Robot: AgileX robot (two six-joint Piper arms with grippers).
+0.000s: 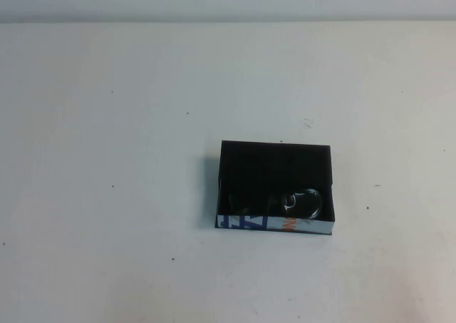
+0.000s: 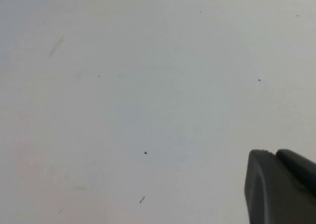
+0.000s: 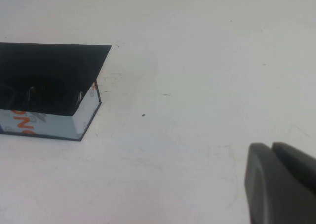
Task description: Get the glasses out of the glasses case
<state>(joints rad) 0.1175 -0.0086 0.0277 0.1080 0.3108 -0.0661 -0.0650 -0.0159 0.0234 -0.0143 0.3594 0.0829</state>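
Both grippers, left (image 2: 281, 187) and right (image 3: 281, 182), hung over the table; their fingers were closed and empty. Dark thick-rimmed plastic glasses (image 1: 299, 202) lay at five o'clock inside the shallow black rectangular case (image 1: 274, 159). A snagged rim might drag the light case.

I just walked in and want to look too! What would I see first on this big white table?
First you'd spot the glasses case, an open black box a little right of the table's middle, with blue and orange print on its white near side. Inside, at the near right end, lie the dark glasses. The left gripper hangs over bare table, and the right gripper hangs off to the box's side, neither touching anything.
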